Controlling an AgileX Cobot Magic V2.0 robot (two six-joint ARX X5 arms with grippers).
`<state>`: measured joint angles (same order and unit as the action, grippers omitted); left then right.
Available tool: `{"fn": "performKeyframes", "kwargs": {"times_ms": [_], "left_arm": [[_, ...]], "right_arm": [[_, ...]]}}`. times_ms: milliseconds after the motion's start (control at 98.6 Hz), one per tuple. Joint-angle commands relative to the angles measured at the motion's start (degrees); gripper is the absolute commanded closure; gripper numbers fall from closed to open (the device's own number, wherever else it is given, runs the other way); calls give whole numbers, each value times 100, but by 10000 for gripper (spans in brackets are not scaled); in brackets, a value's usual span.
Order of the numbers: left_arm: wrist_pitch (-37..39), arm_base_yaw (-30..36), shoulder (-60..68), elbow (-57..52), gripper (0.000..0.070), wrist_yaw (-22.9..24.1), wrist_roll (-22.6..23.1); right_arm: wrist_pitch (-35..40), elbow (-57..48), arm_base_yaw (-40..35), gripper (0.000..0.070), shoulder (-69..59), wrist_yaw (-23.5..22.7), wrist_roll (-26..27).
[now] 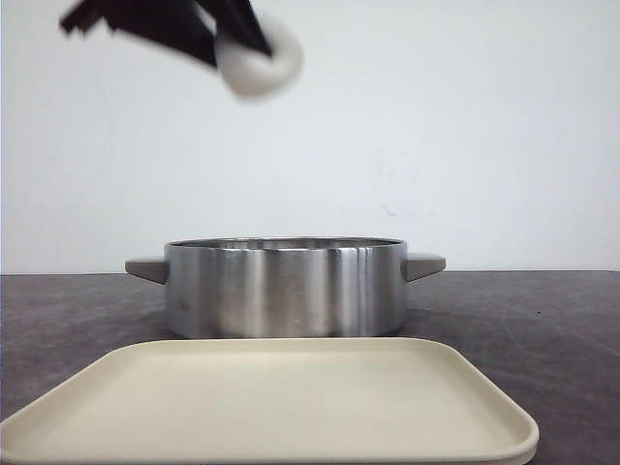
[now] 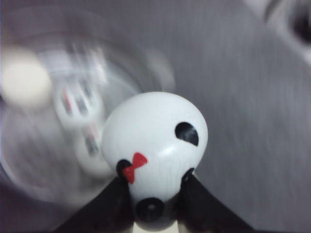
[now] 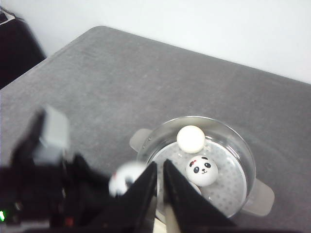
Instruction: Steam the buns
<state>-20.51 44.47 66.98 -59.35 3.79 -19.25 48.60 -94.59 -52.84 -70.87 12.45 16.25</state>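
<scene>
My left gripper is shut on a white panda bun and holds it high above the left side of the steel pot. In the left wrist view the bun with its red bow sits between the black fingers, over the blurred pot. The right wrist view looks down into the pot: a bun with its face turned away, a panda-faced bun, and a third partly hidden behind my right gripper, which is shut and empty. The held bun shows beside the pot's rim.
A cream tray lies in front of the pot at the near table edge. The pot has two grey side handles. The grey tabletop spreads around it, with a white wall behind. My left arm is close beside the right gripper.
</scene>
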Motion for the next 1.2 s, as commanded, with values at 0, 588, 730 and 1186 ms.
{"fn": "performKeyframes", "kwargs": {"times_ms": [0, 588, 730, 1186], "left_arm": [[-15, -157, 267, -142, 691, 55, 393], [205, -1123, 2457, -323, 354, -61, 514], [282, -1123, 2465, -328, 67, -61, 514], [-723, -1152, 999, -787, 443, 37, 817]], "right_arm": [[-129, -111, -68, 687, -50, 24, -59], [-337, -109, -66, 688, -63, 7, -57], [-332, -109, -66, 687, -63, 7, -55], [-184, -13, -66, 687, -63, 184, -455]]}}
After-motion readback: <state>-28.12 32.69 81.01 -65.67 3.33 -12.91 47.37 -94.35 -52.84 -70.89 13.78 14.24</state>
